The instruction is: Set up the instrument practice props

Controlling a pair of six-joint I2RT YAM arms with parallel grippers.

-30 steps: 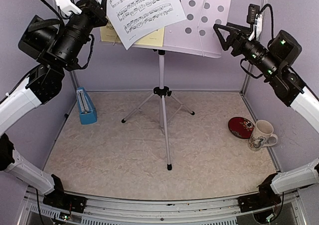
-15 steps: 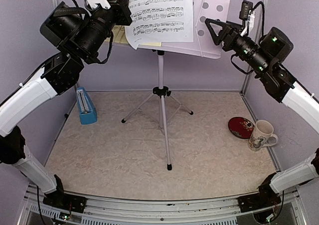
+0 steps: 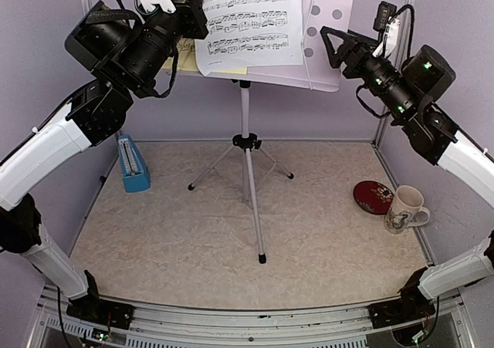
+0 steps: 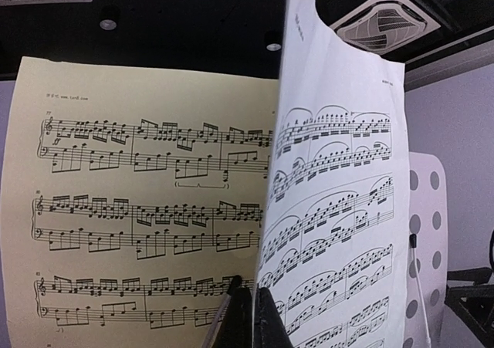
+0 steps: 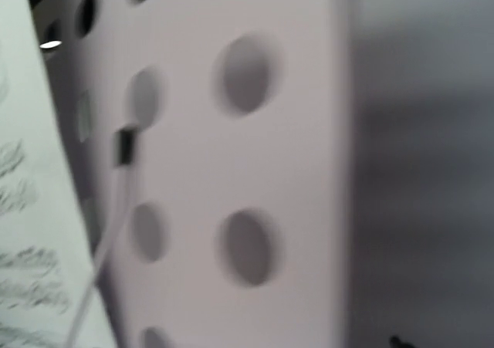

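Observation:
The silver tripod music stand (image 3: pixel 247 143) stands at the middle back, and its white perforated desk (image 3: pixel 333 24) sits at the top. The white music sheet (image 3: pixel 248 20) lies upright against the desk, over the yellow sheet (image 3: pixel 181 55). My left gripper (image 3: pixel 201 8) is shut on the white sheet's left edge. In the left wrist view its fingertips (image 4: pixel 266 317) pinch the white sheet (image 4: pixel 340 209) in front of the yellow sheet (image 4: pixel 139 209). My right gripper (image 3: pixel 324 41) hovers at the desk's right part, which shows as a blurred close-up (image 5: pixel 255 155); no fingers show there. The blue metronome (image 3: pixel 133 164) stands at the left.
A dark red disc (image 3: pixel 373 196) and a white patterned mug (image 3: pixel 405 209) sit on the floor at the right wall. The stand's legs (image 3: pixel 258 232) spread over the middle of the mat. Purple walls close in the left, back and right.
My left arm swung right with the white sheet, turning it from tilted to upright on the desk. My right gripper stayed near the desk.

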